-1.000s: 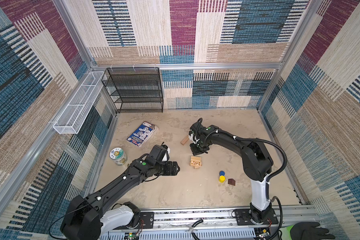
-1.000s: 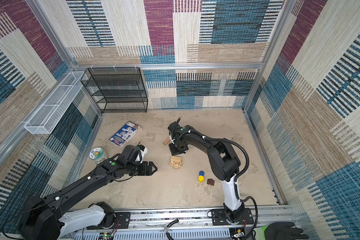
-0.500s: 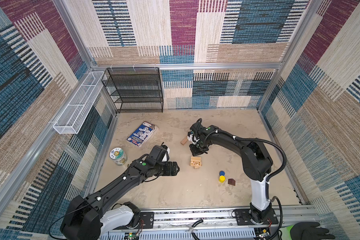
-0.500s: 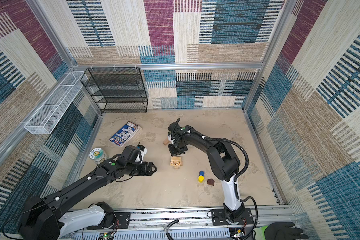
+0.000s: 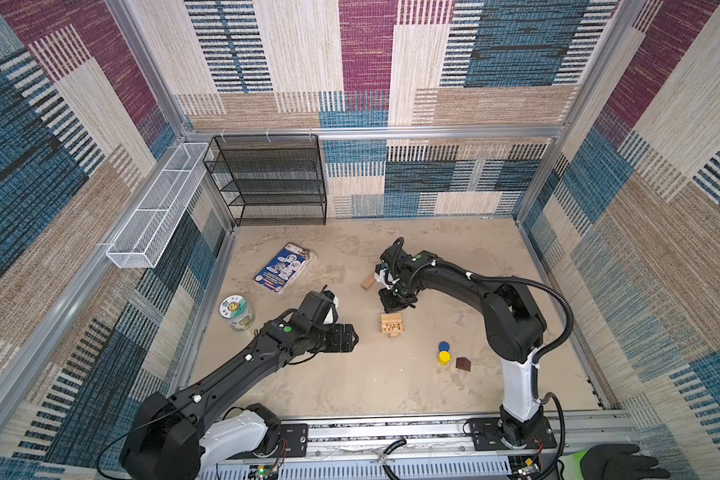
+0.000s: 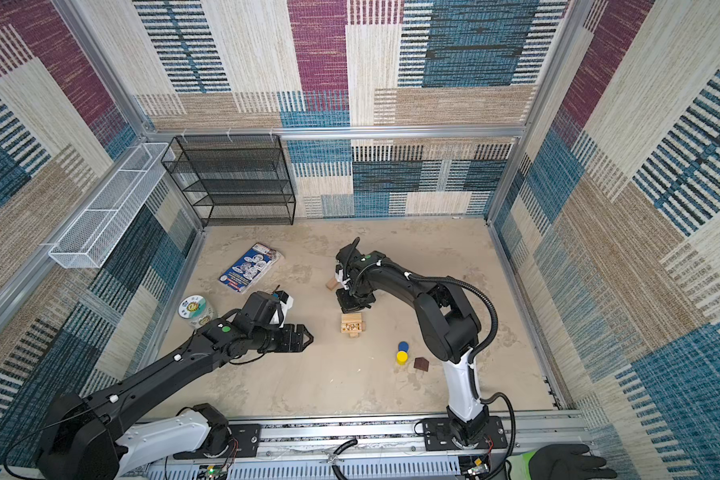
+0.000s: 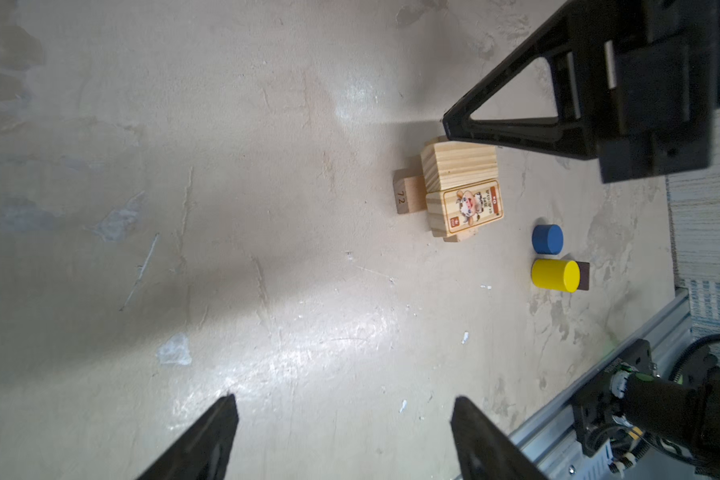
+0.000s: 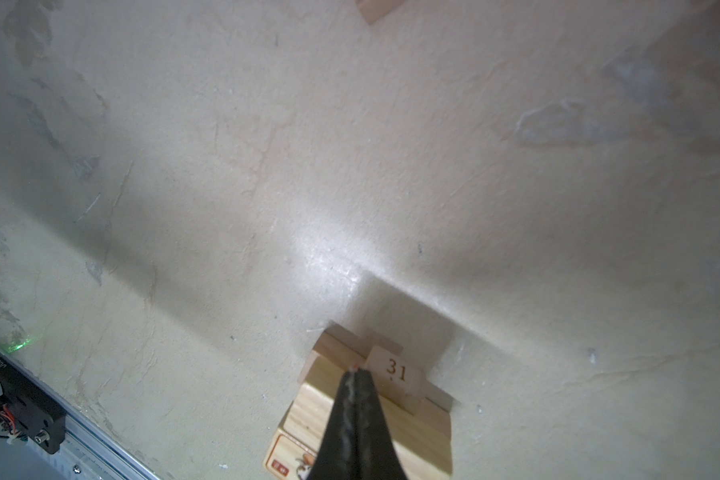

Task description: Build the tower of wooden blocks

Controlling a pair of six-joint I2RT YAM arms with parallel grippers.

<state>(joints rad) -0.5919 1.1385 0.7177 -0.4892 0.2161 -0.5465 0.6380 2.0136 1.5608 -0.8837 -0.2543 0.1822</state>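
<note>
The tower (image 5: pixel 391 323) (image 6: pixel 352 323) is a low criss-cross stack of pale wood blocks mid-table, its top bar showing a printed picture (image 7: pixel 470 208). One loose wood block (image 5: pixel 368 282) (image 6: pixel 331 284) lies behind it. A blue disc (image 5: pixel 444 346), a yellow cylinder (image 5: pixel 444 357) and a dark-brown piece (image 5: pixel 463 364) sit to the tower's right. My right gripper (image 5: pixel 396 305) (image 8: pixel 356 370) is shut and empty, pointing down just behind the tower's far edge. My left gripper (image 5: pixel 353 337) (image 7: pixel 341 399) stands open and empty, left of the tower and facing it.
A blue printed packet (image 5: pixel 284 268) and a round labelled jar (image 5: pixel 236 311) lie at the left. A black wire shelf (image 5: pixel 269 178) stands at the back wall, with a white wire basket (image 5: pixel 154 208) on the left wall. A metal rail (image 5: pixel 391 432) runs along the front edge.
</note>
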